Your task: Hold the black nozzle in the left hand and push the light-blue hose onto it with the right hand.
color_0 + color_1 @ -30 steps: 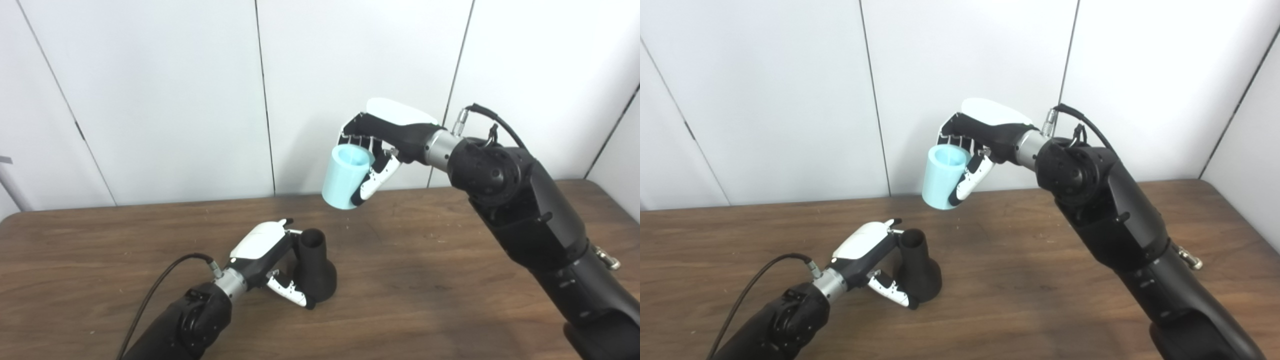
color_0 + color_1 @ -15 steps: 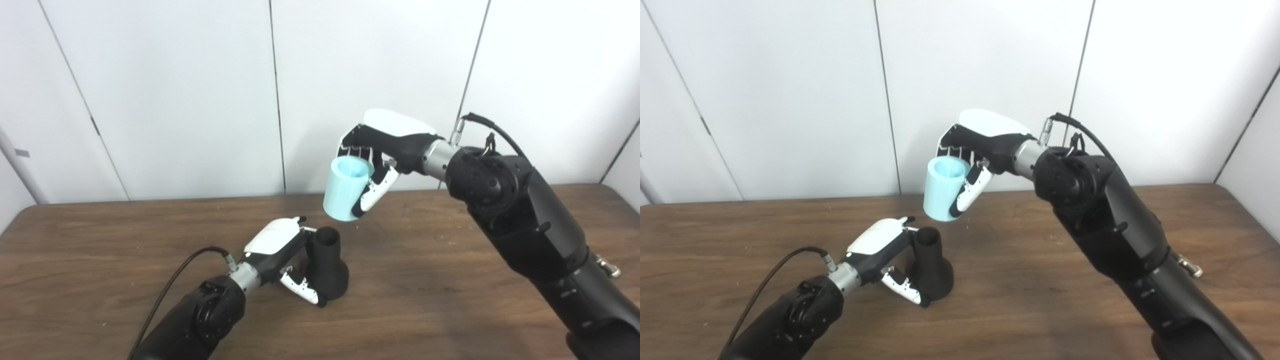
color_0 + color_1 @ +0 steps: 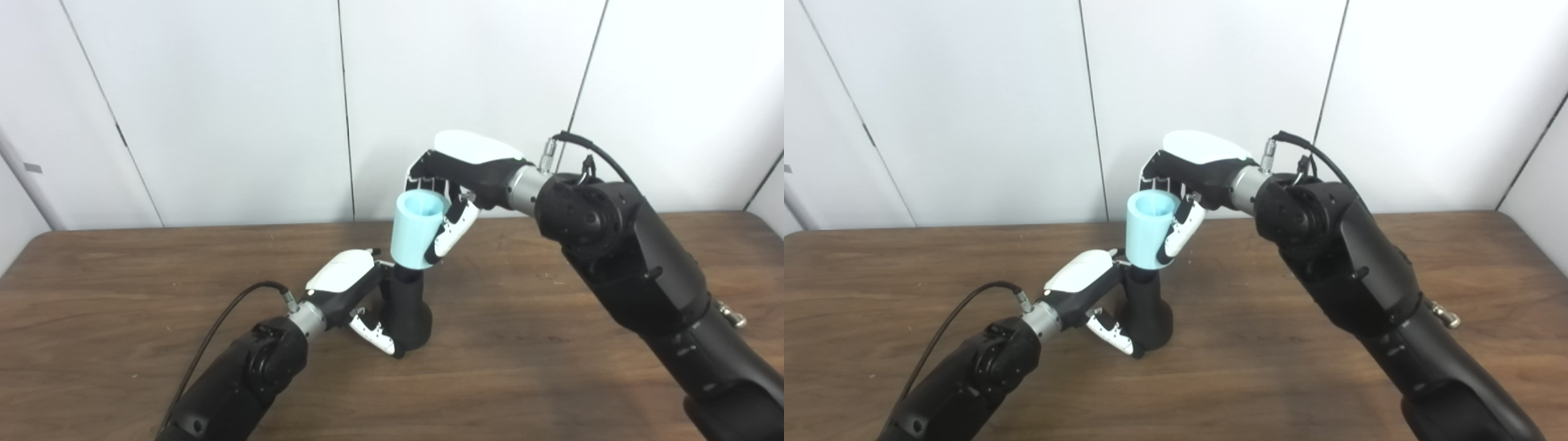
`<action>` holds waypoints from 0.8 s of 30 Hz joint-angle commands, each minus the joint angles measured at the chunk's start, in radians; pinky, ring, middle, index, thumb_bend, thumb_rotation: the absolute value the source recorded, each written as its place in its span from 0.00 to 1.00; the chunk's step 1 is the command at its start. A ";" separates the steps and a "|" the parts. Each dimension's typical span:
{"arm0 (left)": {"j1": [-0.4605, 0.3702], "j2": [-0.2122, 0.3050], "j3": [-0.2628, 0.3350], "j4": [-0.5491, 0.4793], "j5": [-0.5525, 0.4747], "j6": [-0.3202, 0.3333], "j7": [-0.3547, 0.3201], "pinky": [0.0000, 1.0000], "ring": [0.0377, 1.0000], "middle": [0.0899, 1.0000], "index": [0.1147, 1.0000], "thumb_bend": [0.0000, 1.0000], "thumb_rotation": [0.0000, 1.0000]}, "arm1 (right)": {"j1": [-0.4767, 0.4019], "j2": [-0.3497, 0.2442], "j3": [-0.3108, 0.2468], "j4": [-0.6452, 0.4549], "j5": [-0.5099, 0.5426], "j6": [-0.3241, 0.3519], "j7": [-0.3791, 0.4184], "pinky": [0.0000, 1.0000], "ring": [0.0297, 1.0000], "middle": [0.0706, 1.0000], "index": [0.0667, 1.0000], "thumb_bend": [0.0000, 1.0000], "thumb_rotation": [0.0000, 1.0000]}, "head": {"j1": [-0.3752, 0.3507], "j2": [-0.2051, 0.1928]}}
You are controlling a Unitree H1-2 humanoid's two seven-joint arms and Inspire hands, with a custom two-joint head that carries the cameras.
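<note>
The black nozzle (image 3: 409,309) stands upright on the brown table (image 3: 122,288), wide base down. My left hand (image 3: 354,293) is shut around it from the left, thumb curled at its base. My right hand (image 3: 456,184) is shut on the light-blue hose piece (image 3: 416,236), a short open tube held upright. The hose's lower end sits right over the nozzle's top and hides its mouth; I cannot tell how far it is pushed on. The same shows in the right eye view, with the hose (image 3: 1147,236) above the nozzle (image 3: 1146,309).
White wall panels stand behind the table's far edge. A black cable (image 3: 226,324) loops from my left wrist over the table. My right forearm (image 3: 637,269) reaches across the right side above the table.
My right hand has carried the hose down and left until its lower end covers the nozzle's top. My left hand still holds the nozzle. The camera has shifted a little.
</note>
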State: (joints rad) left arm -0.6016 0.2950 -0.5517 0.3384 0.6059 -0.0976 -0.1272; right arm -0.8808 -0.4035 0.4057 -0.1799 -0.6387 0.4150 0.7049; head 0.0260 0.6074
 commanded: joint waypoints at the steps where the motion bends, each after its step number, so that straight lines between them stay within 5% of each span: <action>1: 0.029 -0.010 -0.048 0.020 0.059 0.020 -0.066 1.00 0.57 0.42 0.43 0.53 0.00 | -0.031 -0.006 -0.012 -0.034 0.000 -0.021 -0.010 0.35 0.45 0.44 0.45 0.50 0.00 | 0.001 0.002; 24: 0.032 -0.009 -0.040 0.006 0.067 0.026 -0.069 1.00 0.56 0.42 0.42 0.53 0.00 | 0.029 0.011 0.028 -0.022 -0.014 -0.046 -0.006 0.35 0.43 0.45 0.46 0.50 0.00 | 0.001 0.018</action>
State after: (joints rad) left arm -0.5995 0.2927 -0.5509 0.3228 0.6208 -0.0888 -0.1365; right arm -0.8202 -0.3868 0.4362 -0.1878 -0.6477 0.3939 0.7068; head 0.0245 0.6228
